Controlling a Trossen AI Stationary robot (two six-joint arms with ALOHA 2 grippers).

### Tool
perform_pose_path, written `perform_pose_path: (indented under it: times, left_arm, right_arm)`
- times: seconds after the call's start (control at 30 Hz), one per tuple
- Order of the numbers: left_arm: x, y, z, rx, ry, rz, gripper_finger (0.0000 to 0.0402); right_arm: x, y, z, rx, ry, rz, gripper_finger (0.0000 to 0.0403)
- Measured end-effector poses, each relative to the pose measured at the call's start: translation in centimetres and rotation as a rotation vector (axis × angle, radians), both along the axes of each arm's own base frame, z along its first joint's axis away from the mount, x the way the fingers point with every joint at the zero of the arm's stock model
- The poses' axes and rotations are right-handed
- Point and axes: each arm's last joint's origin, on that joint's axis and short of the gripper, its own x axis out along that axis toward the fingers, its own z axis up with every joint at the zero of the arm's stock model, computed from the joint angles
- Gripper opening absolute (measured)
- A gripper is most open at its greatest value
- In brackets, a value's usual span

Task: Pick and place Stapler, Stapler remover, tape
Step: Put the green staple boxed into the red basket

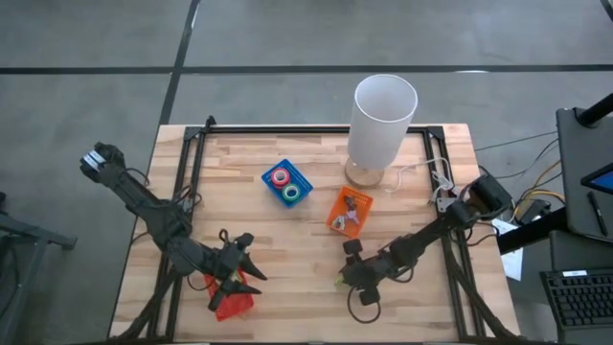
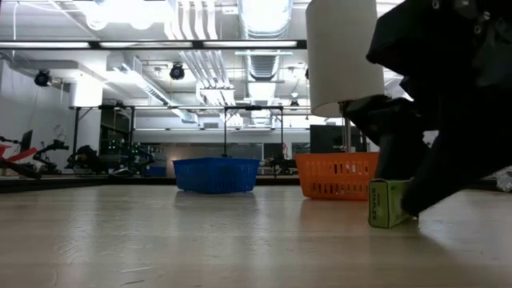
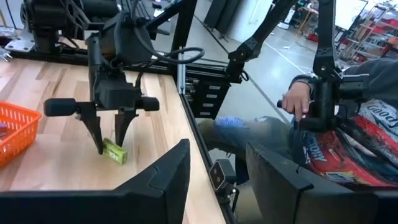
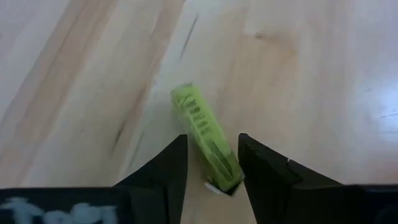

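Wooden table (image 1: 297, 259), blue tray (image 1: 287, 185), orange tray (image 1: 350, 211), white lamp (image 1: 381, 125), green box (image 4: 205, 134), red tray (image 1: 233, 302)

In the low view, the right arm's dark bulk (image 2: 436, 104) covers the far end of the small green box (image 2: 388, 203), and the right gripper itself can be made out there. In the right wrist view, the box's near end is in sight between the fingers (image 4: 163, 174). From above, the left gripper (image 1: 233, 273) overlaps the red tray (image 1: 235, 305), concealing its contents, while the orange tray's (image 1: 337, 205) contents are too small to identify.
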Motion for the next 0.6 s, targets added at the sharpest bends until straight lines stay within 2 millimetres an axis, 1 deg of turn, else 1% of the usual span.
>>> perform_pose_path:
  times: [0.1, 0.17, 0.43, 0.5, 0.6]
  left_arm:
    - [0.0, 0.1, -0.5, 0.016, 0.009, 0.004, 0.0159]
    - [-0.1, 0.2, -1.1, 0.044, 0.013, 0.036, 0.0159]
    - [0.0, 1.4, -2.9, 0.127, -0.016, 0.343, 0.0159]
    - [-0.1, 1.6, -3.3, 0.150, -0.020, 0.384, 0.0159]
    - [-0.1, 1.8, -3.8, 0.165, -0.022, 0.413, 0.0159]
  right_arm:
    - [-0.1, 0.0, -0.3, 0.012, 0.026, -0.001, 0.0123]
    - [-0.2, 0.0, -0.4, 0.016, 0.031, -0.011, 0.0110]
    - [0.1, 0.1, 0.0, 0.030, 0.022, -0.026, 0.0042]
    - [0.2, 0.2, 0.2, 0.032, 0.016, -0.024, 0.0035]
    - [0.7, 0.4, 0.8, 0.038, -0.004, -0.020, 0.0036]
